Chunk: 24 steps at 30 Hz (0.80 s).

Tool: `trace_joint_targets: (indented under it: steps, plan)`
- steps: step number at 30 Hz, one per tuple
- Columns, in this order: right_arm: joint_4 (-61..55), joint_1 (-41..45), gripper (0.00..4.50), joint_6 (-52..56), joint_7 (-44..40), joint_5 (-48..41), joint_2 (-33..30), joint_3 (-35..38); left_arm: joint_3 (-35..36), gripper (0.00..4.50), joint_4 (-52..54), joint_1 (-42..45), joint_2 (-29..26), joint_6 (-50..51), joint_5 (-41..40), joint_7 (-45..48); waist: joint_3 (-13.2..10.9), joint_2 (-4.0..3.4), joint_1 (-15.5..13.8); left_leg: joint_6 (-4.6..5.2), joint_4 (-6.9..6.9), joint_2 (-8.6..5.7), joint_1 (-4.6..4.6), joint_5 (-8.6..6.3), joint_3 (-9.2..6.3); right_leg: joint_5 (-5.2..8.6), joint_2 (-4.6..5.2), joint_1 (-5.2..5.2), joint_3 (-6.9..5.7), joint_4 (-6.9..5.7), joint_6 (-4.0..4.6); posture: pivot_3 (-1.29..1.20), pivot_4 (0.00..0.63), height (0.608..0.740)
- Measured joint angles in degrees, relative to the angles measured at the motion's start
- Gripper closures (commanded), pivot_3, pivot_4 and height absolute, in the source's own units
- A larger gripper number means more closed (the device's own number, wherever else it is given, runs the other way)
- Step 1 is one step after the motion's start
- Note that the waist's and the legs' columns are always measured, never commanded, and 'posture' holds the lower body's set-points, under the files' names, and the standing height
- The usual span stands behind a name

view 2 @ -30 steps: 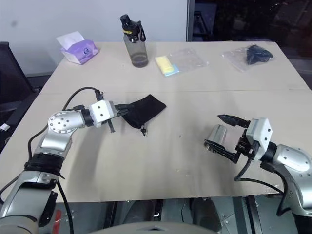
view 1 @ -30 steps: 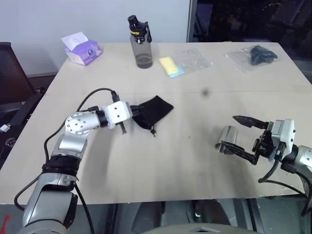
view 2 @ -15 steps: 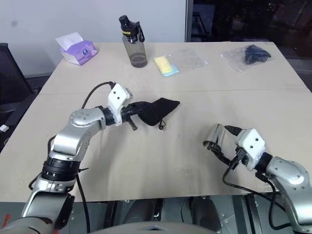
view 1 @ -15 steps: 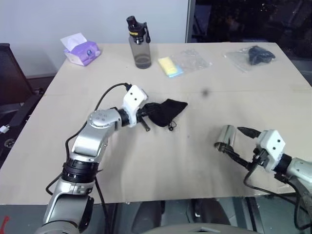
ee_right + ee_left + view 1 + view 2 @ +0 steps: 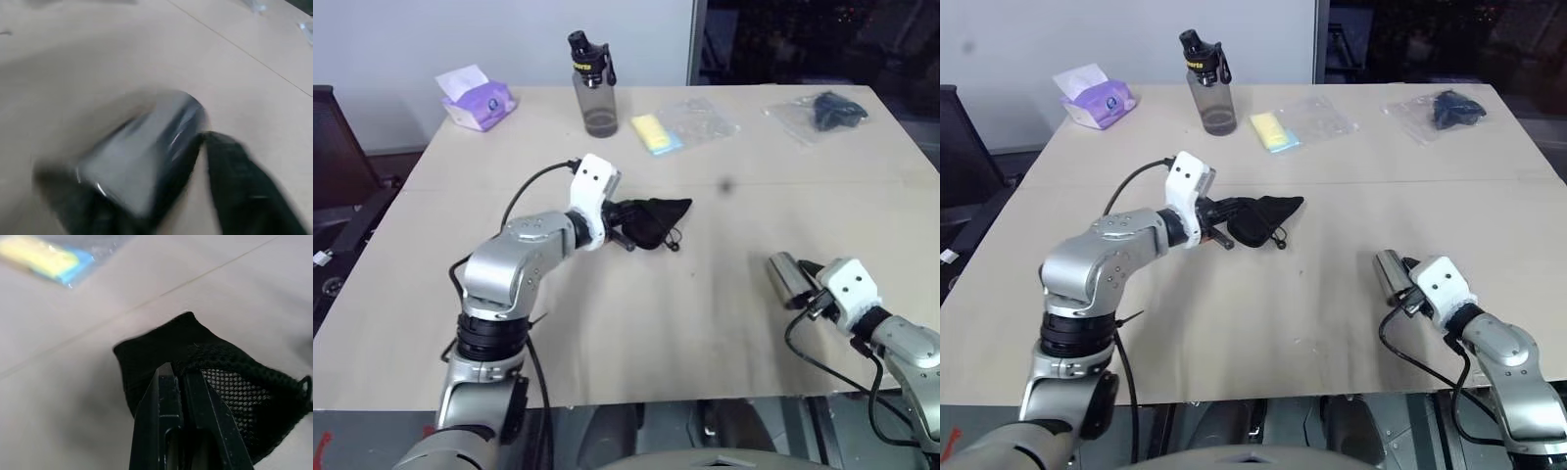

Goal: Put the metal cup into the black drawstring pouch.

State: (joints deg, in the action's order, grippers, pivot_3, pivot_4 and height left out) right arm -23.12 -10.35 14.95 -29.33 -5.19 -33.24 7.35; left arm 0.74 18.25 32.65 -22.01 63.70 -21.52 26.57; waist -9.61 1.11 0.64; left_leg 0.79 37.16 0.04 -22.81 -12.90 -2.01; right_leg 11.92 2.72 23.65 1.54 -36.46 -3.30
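Pale beige and wide, the wooden desk (image 5: 724, 333) carries everything, and the small soft black drawstring pouch (image 5: 651, 217) near its middle is the landmark. Beyond the pouch toward the far edge stands a tall smoky-grey translucent bottle with a black cap (image 5: 594, 86), and beyond the bottle to the left lies a purple tissue pack (image 5: 478, 101). A yellow pad in a clear plastic bag (image 5: 658, 132) lies almost straight beyond the pouch, with a dark item in another clear bag (image 5: 827, 110) further right. The left claw (image 5: 180, 377) has its fingers pressed together on the pouch's fabric near one end, so the bag is bunched up. Well apart from the pouch, to its near right, the small shiny silver steel cup (image 5: 1392, 271) lies on its side on the desk, with the right claw (image 5: 195, 147) closing around it; one finger (image 5: 239, 176) lies along its side, and I cannot tell whether the grip is firm.

The step in hand looks like securing the cup. It probably pays to seat both fingers squarely across the round wall before lifting, as the smooth steel could roll or slip. The pouch mouth likely needs spreading and holding off the desk, facing the cup.
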Motion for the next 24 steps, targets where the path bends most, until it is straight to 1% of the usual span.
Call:
trace_joint_targets:
  steps: [1,3,6,7,10,12,13,15,17,19,24]
  plan:
    - [0.0,0.5,4.47,0.3,0.4,0.1,0.3,0.0,0.1,4.5,0.2,0.0,0.7,1.0,-0.1,-1.0,0.0,0.01,0.0,0.0,0.0,-0.02,0.0,0.0,0.0,0.0,0.0,0.0,0.0,0.0,0.0,0.0,0.15,0.74]
    - [0.0,1.2,4.47,1.1,1.2,-0.1,1.1,0.1,0.8,4.5,0.7,0.0,2.2,2.4,-0.1,-3.0,0.0,0.0,0.1,0.0,0.0,-0.05,0.01,0.0,0.0,0.0,0.0,0.0,0.01,0.0,0.0,0.0,0.15,0.74]
    - [-1.9,4.6,4.47,5.2,0.9,-8.1,5.4,1.7,2.3,4.5,0.8,0.8,5.5,5.2,0.0,-7.4,0.0,0.02,0.1,0.0,0.01,-0.03,0.03,0.0,-0.02,-0.04,-0.01,0.0,0.02,-0.04,-0.05,0.0,0.15,0.74]
    - [-4.7,6.8,4.47,7.4,0.1,-13.9,7.2,2.1,2.9,4.5,0.8,1.3,7.4,6.6,0.0,-9.1,0.0,0.02,0.1,0.0,0.01,-0.03,0.03,0.0,-0.03,-0.09,-0.02,0.0,0.02,-0.05,-0.12,0.0,0.15,0.74]
    - [-12.1,11.3,4.47,10.2,-1.7,-22.8,8.0,1.1,3.6,4.5,0.7,2.5,9.8,8.9,-0.1,-11.4,0.0,0.06,0.1,0.0,0.01,-0.07,0.0,0.0,-0.11,-0.1,-0.03,0.0,-0.04,-0.05,-0.14,0.0,0.15,0.74]
    - [-14.1,13.4,4.47,12.0,-1.7,-25.4,8.5,-0.6,4.7,4.5,0.5,3.3,10.6,9.9,-0.3,-12.2,-0.1,0.08,0.1,0.0,0.0,-0.1,0.0,0.0,-0.13,-0.1,-0.02,0.0,-0.04,-0.05,-0.13,0.0,0.15,0.74]
    - [-14.1,15.2,4.47,12.9,-1.7,-25.6,8.7,-3.3,6.3,4.5,-0.4,4.2,11.8,11.1,-0.6,-13.0,-0.1,0.08,0.1,0.0,0.0,-0.14,0.0,0.0,-0.13,-0.13,-0.02,0.0,-0.04,-0.05,-0.09,0.0,0.15,0.74]
    - [-14.1,16.0,4.47,13.3,-2.0,-25.4,8.7,-5.5,6.7,4.5,-0.8,4.9,12.5,12.0,-0.9,-13.3,-0.1,0.08,-0.1,0.0,0.0,-0.18,-0.01,0.0,-0.17,-0.13,0.0,-0.01,-0.06,-0.05,-0.08,0.0,0.15,0.74]
    - [-11.8,16.5,4.47,11.5,-3.1,-22.4,8.3,-9.0,9.8,4.5,-1.2,6.2,14.5,15.6,-2.2,-13.8,-0.1,0.12,0.0,0.0,0.01,-0.22,-0.03,0.0,-0.16,-0.12,0.03,-0.01,-0.05,-0.03,-0.1,0.0,0.15,0.74]
    - [-10.4,16.4,4.47,10.9,-3.6,-21.2,8.3,-10.1,11.2,4.5,-1.2,7.2,15.4,17.6,-3.0,-13.9,-0.1,0.15,0.0,0.0,0.01,-0.24,-0.05,0.0,-0.16,-0.13,0.05,0.0,-0.05,-0.03,-0.09,0.0,0.15,0.74]
    - [-9.2,17.1,4.47,8.7,-4.3,-17.5,8.4,-14.1,17.9,4.5,-1.3,12.3,17.4,26.7,-5.7,-13.8,-0.2,0.25,0.2,-0.01,0.0,-0.24,-0.03,0.0,-0.21,-0.12,0.04,0.01,-0.07,-0.05,-0.11,0.0,0.15,0.74]
